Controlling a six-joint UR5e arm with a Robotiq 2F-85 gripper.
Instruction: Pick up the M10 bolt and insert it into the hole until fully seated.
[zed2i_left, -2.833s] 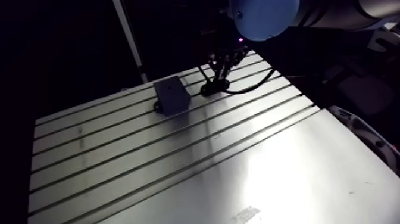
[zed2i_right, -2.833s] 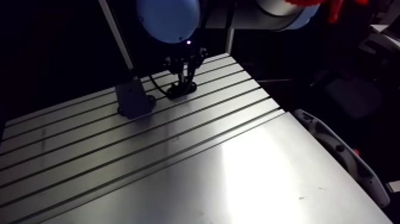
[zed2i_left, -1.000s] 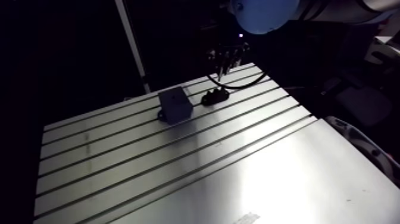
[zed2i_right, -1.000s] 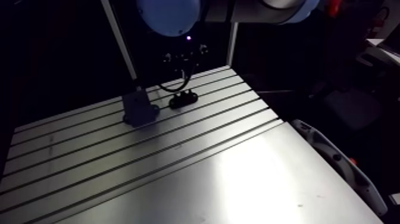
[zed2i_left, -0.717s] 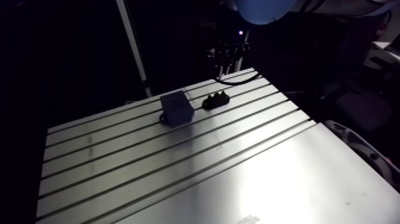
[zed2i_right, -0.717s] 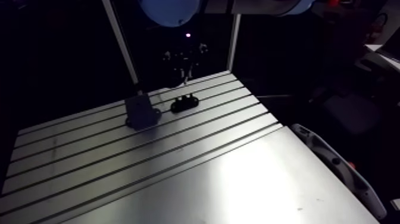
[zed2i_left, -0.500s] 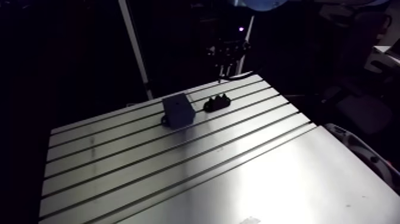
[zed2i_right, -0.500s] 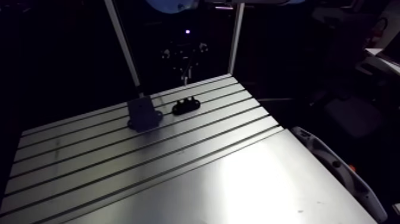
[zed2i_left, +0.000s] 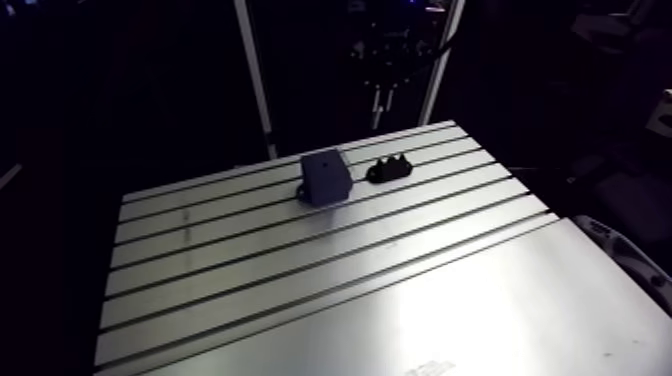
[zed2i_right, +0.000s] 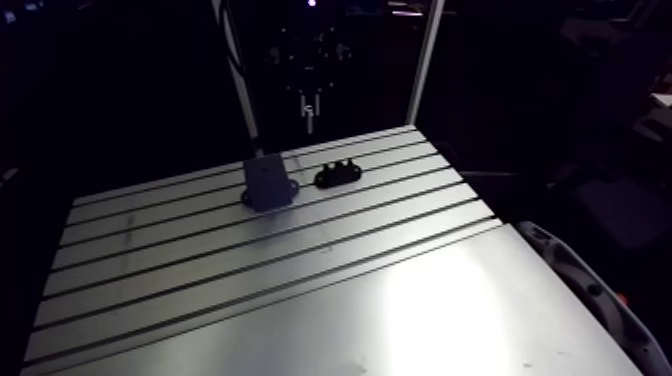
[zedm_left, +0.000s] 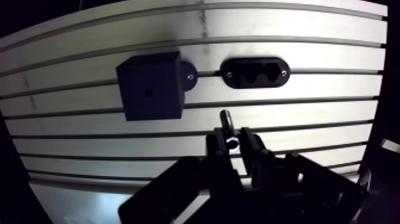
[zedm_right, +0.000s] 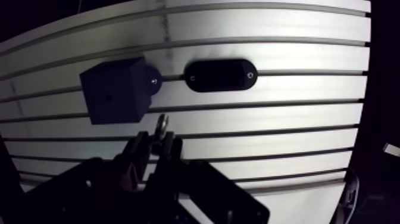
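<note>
While the slotted aluminium table bears a dark cube-shaped block and, just beside it, a black oval holder, the black 2-finger gripper hangs well above both, pinching the small silvery M10 bolt at its fingertips. Picking looks done; carrying is the step in hand. The bolt's long axis runs on from the fingers, roughly upright, free end toward the table. Next, it must shift over the block's small hole, match that axis to the bore, then descend.

M10 bolt: metallic, gripped between my tool's fingertips, tip sticking out ahead. Dark block sits on the desk, small hole in its face, empty.
</note>
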